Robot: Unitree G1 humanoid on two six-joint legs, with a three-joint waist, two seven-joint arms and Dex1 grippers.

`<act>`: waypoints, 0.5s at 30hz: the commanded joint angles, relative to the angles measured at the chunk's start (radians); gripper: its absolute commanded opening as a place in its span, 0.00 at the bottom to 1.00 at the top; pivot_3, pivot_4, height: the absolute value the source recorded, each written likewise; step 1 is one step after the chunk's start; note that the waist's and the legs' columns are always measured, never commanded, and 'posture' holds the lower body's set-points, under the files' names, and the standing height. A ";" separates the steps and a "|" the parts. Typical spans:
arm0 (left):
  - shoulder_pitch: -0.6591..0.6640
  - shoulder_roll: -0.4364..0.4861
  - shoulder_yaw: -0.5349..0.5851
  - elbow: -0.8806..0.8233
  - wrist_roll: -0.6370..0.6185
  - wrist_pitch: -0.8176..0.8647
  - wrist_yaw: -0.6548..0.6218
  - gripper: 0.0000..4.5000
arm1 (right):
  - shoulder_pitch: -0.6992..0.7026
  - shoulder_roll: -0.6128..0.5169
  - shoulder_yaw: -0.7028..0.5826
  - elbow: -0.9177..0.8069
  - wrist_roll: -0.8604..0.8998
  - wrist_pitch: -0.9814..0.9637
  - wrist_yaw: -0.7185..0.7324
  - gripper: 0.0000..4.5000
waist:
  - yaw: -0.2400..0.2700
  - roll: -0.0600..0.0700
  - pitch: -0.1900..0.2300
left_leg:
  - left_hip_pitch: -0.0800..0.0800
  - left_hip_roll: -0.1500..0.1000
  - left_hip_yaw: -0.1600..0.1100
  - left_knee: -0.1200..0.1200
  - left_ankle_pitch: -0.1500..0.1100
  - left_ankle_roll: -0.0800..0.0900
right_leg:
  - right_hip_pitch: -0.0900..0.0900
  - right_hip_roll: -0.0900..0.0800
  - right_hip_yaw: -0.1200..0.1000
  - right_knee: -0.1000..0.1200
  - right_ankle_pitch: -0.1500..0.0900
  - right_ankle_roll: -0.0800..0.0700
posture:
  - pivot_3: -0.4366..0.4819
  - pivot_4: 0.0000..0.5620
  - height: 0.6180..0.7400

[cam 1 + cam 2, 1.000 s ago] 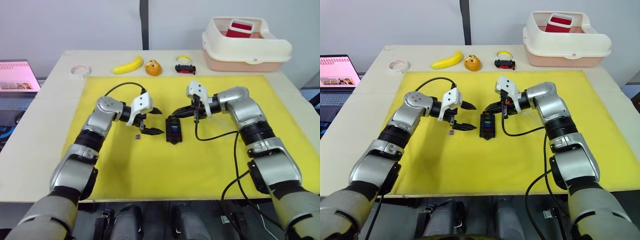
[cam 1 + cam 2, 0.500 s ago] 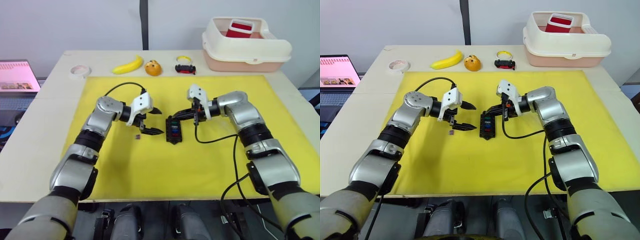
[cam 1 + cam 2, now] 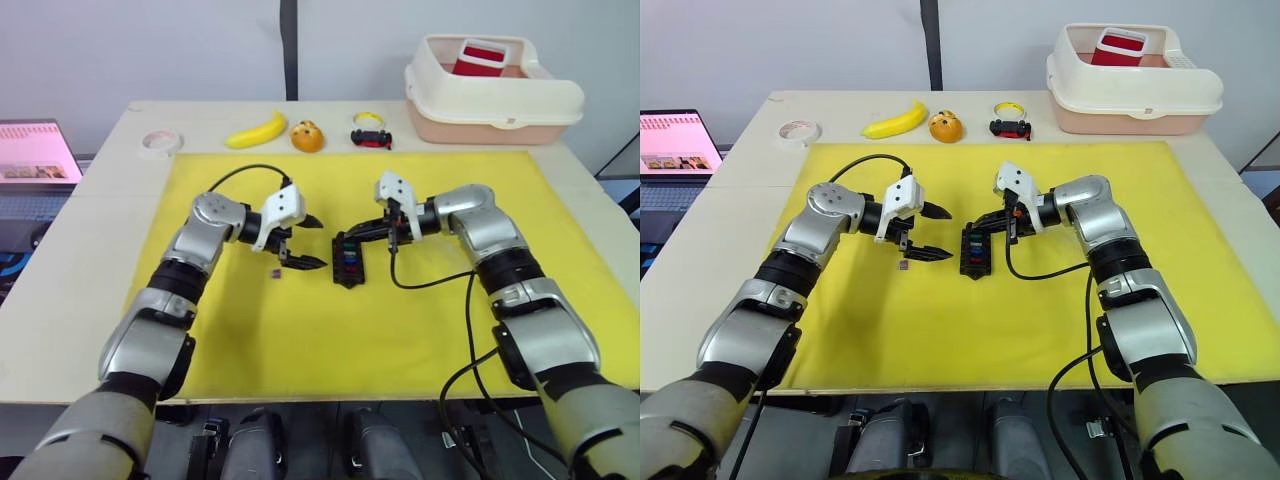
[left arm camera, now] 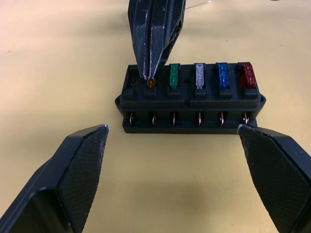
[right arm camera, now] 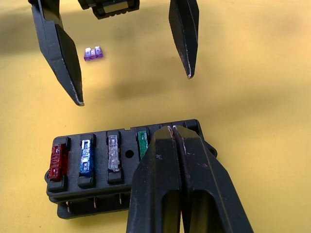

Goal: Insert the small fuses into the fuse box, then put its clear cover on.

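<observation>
A yellow mat (image 3: 420, 330) covers most of the table (image 3: 60, 300), and the black fuse box (image 3: 348, 259) lies near the mat's middle, between the two arms. In the left wrist view its far row holds, from one end, a red fuse (image 4: 248, 74), a blue fuse (image 4: 222, 75), a grey fuse (image 4: 199, 76), a green fuse (image 4: 173, 75) and an amber fuse (image 4: 151, 83).

The right gripper (image 3: 345, 231) reaches over the box's far end with its two fingers pressed together into one point. That point sits right on the amber fuse, which shows only as a small spot at the tip; whether the fingers pinch it or just press on it cannot be told.

The left gripper (image 3: 312, 243) hangs just beside the box on the robot's left, spread wide and holding nothing, its fingers (image 4: 80, 170) facing the box's long side.

A purple fuse (image 5: 93, 53) lies loose on the mat under the left gripper, near the box but apart from it.

Along the table's far edge, off the mat, sit a cream bin (image 3: 492, 92) with a red thing (image 3: 480, 56) inside, a banana (image 3: 256, 129), a small orange toy (image 3: 306, 135), a small black and red item (image 3: 371, 138) with a yellow ring (image 3: 369, 118) behind it, and a tape roll (image 3: 160, 142). A laptop (image 3: 35, 152) stands off the table to the robot's left.
</observation>
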 commanded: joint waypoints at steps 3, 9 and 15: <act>-0.006 0.013 0.011 -0.040 -0.004 0.007 -0.004 1.00 | 0.022 -0.007 0.037 0.014 -0.053 0.007 0.005 0.01 | 0.001 0.000 0.000 | 0.000 0.000 0.000 0.000 0.000 0.000 | 0.000 0.000 0.000 0.000 0.000 0.000 | 0.48 0.27 0.99; 0.001 0.023 0.021 -0.063 -0.019 0.033 -0.013 1.00 | 0.000 -0.013 -0.023 -0.127 0.023 0.110 0.022 0.01 | 0.000 0.000 0.000 | 0.000 0.000 0.000 0.000 0.000 0.000 | 0.000 0.000 0.000 0.000 0.000 0.000 | 0.48 0.27 0.99; 0.014 0.047 0.058 -0.147 -0.081 0.131 -0.048 1.00 | 0.017 -0.086 -0.118 -0.425 0.151 0.337 0.011 0.01 | 0.001 0.000 0.000 | -0.001 0.000 0.000 0.000 0.000 0.000 | -0.001 0.000 0.000 0.000 0.000 0.000 | 0.48 0.27 0.99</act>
